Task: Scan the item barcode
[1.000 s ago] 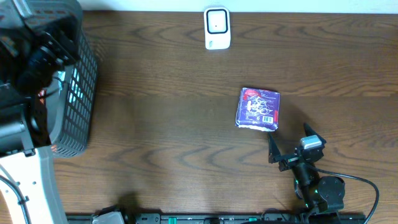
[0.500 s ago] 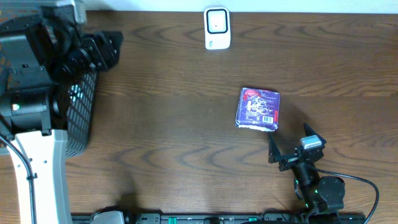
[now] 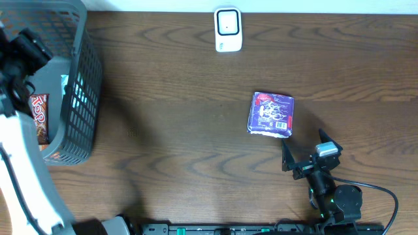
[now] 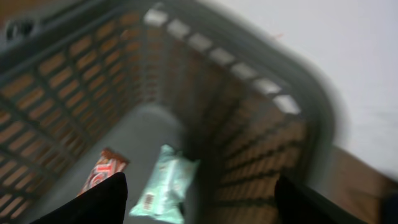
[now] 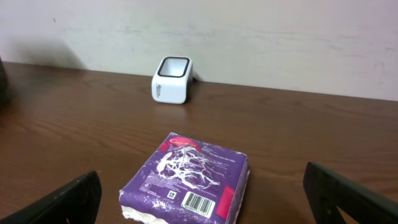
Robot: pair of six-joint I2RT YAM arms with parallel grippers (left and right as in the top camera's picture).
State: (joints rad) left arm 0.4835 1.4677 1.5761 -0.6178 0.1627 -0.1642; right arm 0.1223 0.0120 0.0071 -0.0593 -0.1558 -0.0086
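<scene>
Overhead: the purple package (image 3: 271, 113) lies flat on the table (image 3: 163, 130), right of the middle, with its barcode face up. The white scanner (image 3: 228, 29) stands at the far edge, well apart from it. The right gripper (image 3: 305, 147) sits near the near edge, just beside the package's near right corner, with its fingers spread and nothing in them. A grey basket (image 3: 85, 78) fills the far left corner. The left gripper (image 3: 26, 51) hangs over the basket, and from here I cannot tell how its jaws stand. A red-brown snack bar (image 3: 39, 117) shows inside the basket.

Left wrist: the picture is blurred. The gripper's (image 4: 199, 186) two dark fingers stand wide apart, holding nothing. Below them, on the basket's (image 4: 261, 87) floor, lie the snack bar (image 4: 102, 171) and a mint-green packet (image 4: 165, 183).

Right wrist: the gripper's (image 5: 200, 180) fingers are wide open at both lower corners. The package (image 5: 186, 177) rests between and ahead of them, untouched, its barcode towards the camera. The scanner (image 5: 172, 79) stands beyond it near the wall.
</scene>
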